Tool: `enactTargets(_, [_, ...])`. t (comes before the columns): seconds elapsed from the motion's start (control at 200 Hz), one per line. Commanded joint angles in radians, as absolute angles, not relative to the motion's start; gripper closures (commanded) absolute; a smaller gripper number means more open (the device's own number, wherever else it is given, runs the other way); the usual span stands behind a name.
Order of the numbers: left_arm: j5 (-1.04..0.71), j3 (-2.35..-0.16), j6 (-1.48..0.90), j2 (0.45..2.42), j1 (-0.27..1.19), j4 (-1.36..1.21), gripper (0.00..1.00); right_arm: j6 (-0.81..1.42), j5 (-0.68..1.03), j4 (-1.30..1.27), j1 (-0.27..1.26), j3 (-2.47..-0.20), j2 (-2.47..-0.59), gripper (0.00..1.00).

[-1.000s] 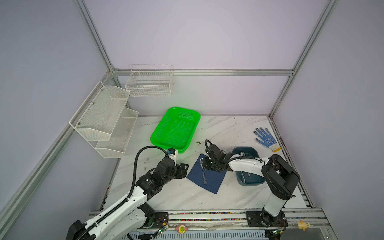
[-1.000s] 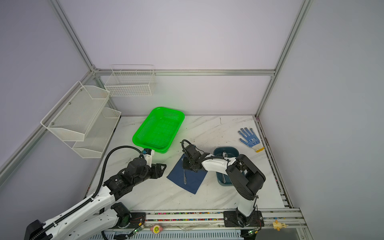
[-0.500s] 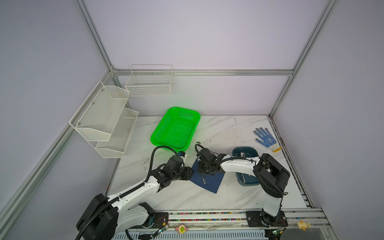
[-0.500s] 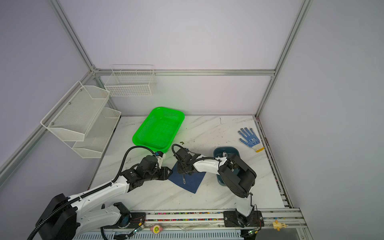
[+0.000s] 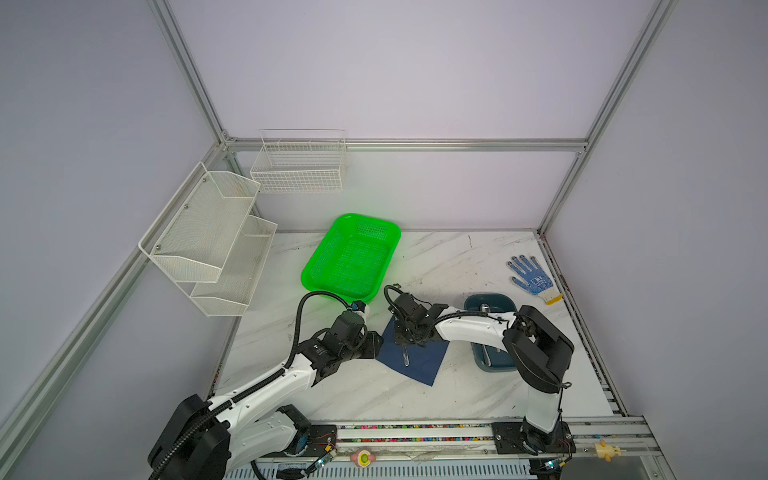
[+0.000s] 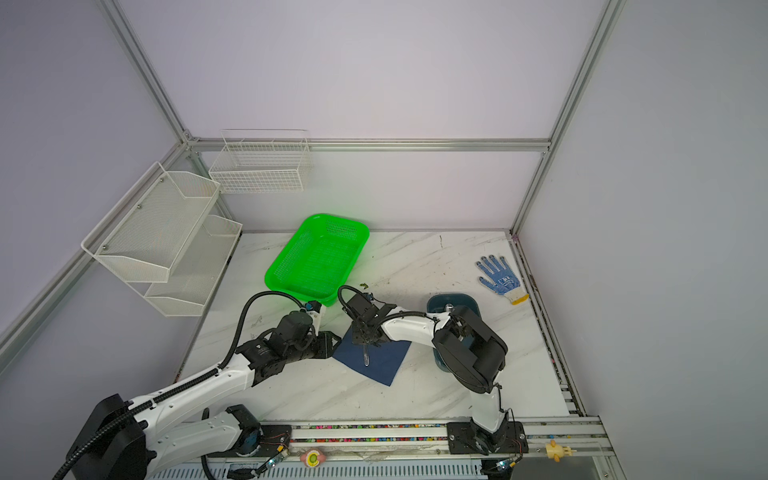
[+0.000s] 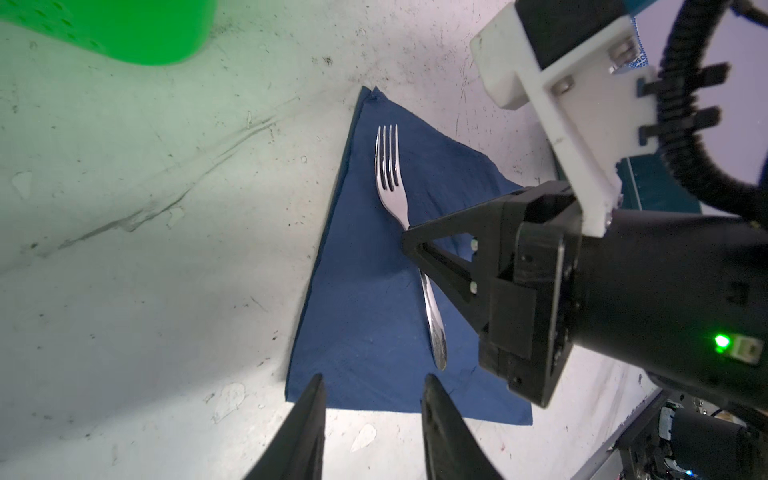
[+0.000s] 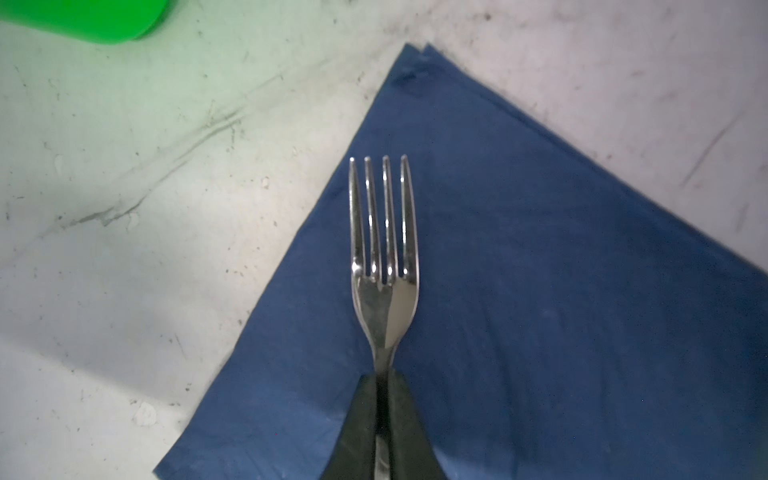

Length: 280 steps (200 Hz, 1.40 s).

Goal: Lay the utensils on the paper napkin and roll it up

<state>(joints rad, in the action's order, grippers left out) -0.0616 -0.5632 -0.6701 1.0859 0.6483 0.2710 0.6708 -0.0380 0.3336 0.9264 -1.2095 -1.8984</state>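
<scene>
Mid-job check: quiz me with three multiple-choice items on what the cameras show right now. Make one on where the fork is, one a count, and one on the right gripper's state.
1. Where is the fork?
A. in the green basket
B. on the navy napkin
C. in the teal tray

2. How many tines does the fork have?
A. two
B. three
C. four

3. What is the right gripper doing?
A. shut on the fork's handle
B. wide open over the green basket
C. shut on a corner of the napkin

Answers:
1 B: in the left wrist view, the tines and the handle end both rest on the blue sheet.
2 C: four tines show clearly in the right wrist view.
3 A: both fingers press the handle just behind the fork's head.
</scene>
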Motion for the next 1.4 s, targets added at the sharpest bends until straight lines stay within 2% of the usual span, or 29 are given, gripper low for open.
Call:
enactTargets(0.0, [-0.04,-0.588,-0.675,1.069,0.644,0.262,0.62,0.63,-0.053,0.365,0.931,-1.236,-1.939,0.9])
enactTargets(0.36, [-0.009,-0.58,-0.679,1.046,0.643,0.284,0.62,0.53,-0.029,0.385,0.929,-1.245,-1.947,0.89])
enactTargets(1.025, [0.02,-0.584,-0.695,1.022,0.643,0.316,0.61,0.56,0.002,0.382,0.93,-1.193,-1.876,0.87])
enactTargets(1.22, [0.012,-0.586,-0.689,1.022,0.643,0.317,0.6,0.552,0.024,0.346,0.93,-1.189,-1.881,0.81])
enactTargets(1.28, [0.004,-0.588,-0.681,1.021,0.643,0.318,0.6,0.563,0.022,0.32,0.931,-1.177,-1.855,0.77])
enactTargets(1.395, [-0.017,-0.591,-0.663,1.022,0.644,0.308,0.6,0.559,0.018,0.27,0.93,-1.154,-1.784,0.76])
